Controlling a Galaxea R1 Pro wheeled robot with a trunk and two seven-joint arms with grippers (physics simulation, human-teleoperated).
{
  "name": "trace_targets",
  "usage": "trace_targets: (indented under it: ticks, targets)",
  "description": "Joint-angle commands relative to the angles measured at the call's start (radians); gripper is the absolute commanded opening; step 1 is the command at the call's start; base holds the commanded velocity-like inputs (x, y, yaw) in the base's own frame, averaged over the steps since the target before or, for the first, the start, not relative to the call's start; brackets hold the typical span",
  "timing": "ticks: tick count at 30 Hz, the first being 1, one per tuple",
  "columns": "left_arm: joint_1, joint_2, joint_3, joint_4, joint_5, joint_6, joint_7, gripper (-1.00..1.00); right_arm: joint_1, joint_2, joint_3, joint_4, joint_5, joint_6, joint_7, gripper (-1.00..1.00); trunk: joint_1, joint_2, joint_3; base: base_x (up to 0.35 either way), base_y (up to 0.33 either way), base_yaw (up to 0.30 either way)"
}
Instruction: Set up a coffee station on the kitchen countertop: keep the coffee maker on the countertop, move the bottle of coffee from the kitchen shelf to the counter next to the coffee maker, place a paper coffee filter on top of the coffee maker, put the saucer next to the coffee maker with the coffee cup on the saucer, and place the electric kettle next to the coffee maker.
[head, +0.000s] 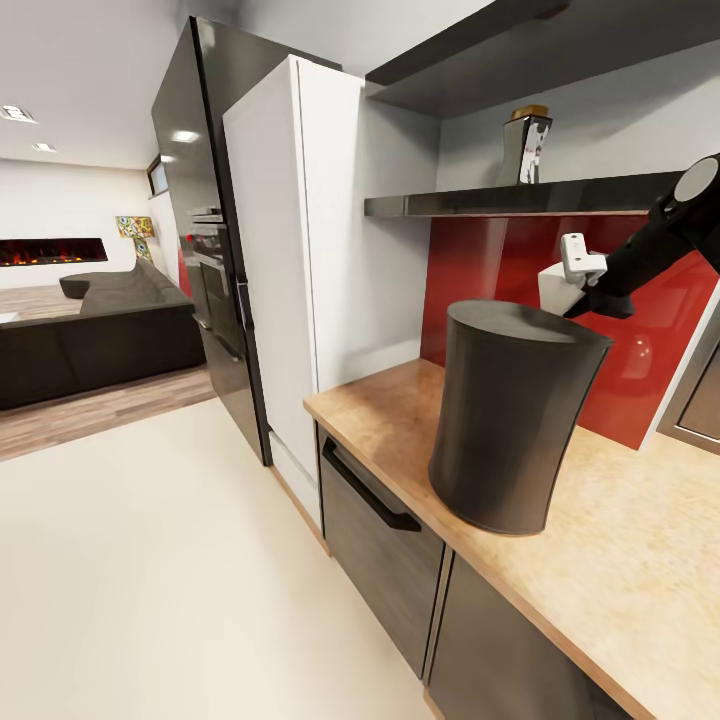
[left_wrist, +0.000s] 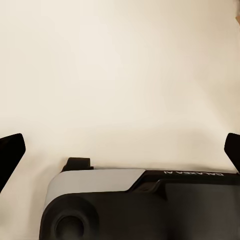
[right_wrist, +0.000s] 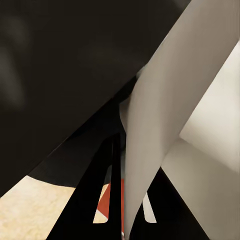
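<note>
The coffee maker looks matte dark grey, smooth-sided. Beneath it, the countertop shows a light wood-grain finish. Behind it, the back panel is glossy red; above, the kitchen shelf gleams dark. The paper coffee filter appears thin, matte white.

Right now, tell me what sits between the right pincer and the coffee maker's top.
Head view: the white paper coffee filter, held in the right pincer, hangs behind and above the coffee maker; whether it touches can't be told.
</note>
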Motion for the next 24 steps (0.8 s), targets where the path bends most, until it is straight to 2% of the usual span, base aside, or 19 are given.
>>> trace_targets:
  ticks: [1, 3, 4, 24]
  targets:
    - [0.0, -0.001, 0.003, 0.0, 0.002, -0.002, 0.0, 1.0, -0.002, -0.001, 0.003, -0.001, 0.002, 0.013, 0.003, -1.0, 0.0, -0.001, -0.001, 0.0, 0.0, 0.0]
    - [0.0, -0.001, 0.003, 0.0, 0.002, -0.002, 0.0, 1.0, -0.002, -0.001, 0.003, -0.001, 0.002, 0.013, 0.003, -1.0, 0.0, -0.001, -0.001, 0.0, 0.0, 0.0]
    - [0.0, -0.001, 0.003, 0.0, 0.002, -0.002, 0.0, 1.0, -0.002, -0.001, 0.003, -0.001, 0.002, 0.013, 0.002, 1.0, 0.0, -0.001, -0.001, 0.0, 0.0, 0.0]
    - [0.0, -0.001, 0.003, 0.0, 0.002, -0.002, 0.0, 1.0, -0.002, -0.001, 0.0, 0.02, 0.004, 0.013, 0.001, 1.0, 0.0, -0.001, -0.001, 0.0, 0.0, 0.0]
